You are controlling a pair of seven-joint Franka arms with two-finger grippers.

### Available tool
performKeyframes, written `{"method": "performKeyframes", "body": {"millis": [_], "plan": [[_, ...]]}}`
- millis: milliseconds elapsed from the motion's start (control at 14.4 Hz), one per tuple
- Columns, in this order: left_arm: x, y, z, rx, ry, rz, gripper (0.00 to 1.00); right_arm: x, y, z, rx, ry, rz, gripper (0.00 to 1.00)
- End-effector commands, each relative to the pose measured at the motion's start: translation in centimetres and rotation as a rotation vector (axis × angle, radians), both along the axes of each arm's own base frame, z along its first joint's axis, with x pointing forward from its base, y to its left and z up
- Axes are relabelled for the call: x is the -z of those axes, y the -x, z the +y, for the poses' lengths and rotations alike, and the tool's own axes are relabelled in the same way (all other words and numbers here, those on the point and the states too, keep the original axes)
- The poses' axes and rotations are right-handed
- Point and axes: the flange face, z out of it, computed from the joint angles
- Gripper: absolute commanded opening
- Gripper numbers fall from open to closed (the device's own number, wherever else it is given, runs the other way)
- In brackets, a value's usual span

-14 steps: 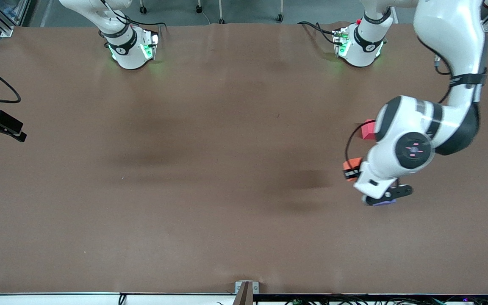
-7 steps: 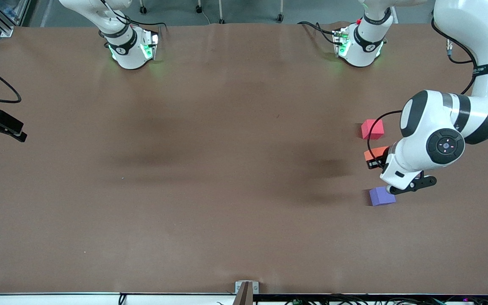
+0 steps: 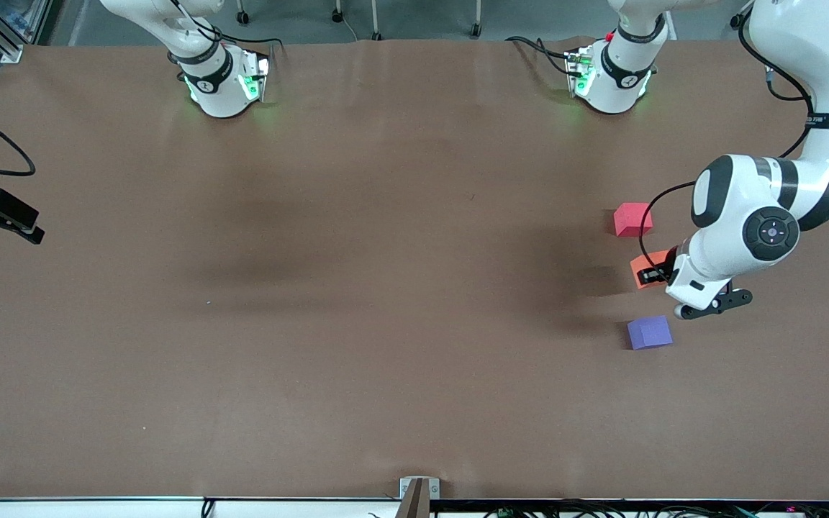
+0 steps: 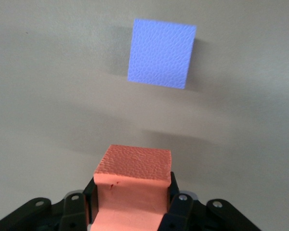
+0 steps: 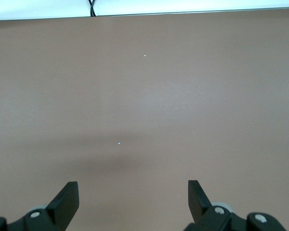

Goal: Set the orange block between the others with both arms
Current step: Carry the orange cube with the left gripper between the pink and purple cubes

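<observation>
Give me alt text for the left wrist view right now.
The left gripper is shut on the orange block, held above the tabletop. Past it, the purple-blue cube sits alone on the table, apart from the orange block.

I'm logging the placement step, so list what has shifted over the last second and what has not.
The left gripper, shut on the small matte orange cube, has carried it toward the left arm's end of the table, uncovering the pinkish-red cube and the purple-blue cube; it now hangs over the gap between them. Both cubes stayed put. The right gripper stays open, waiting at the right arm's end of the brown table.
</observation>
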Motion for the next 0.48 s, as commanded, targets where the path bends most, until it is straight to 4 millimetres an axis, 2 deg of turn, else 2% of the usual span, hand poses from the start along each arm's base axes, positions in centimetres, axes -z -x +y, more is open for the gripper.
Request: {"method": "performKeyframes", "body": {"millis": [0, 69, 415], "plan": [[1.7, 2.3, 0.1, 0.056, 0.014, -0.024, 0.22, 0.1, 0.1, 0.7, -0.01, -0.01, -0.002, 1.0], [2.5, 2.6, 1.0, 0.06, 0.021, -0.038, 0.22, 0.2, 0.1, 0.8, -0.011, -0.01, 0.001, 1.0], [4.6, 3.3, 1.3, 0.126, 0.04, -0.052, 0.22, 0.2, 0.2, 1.5, -0.025, -0.01, 0.012, 1.0]]}}
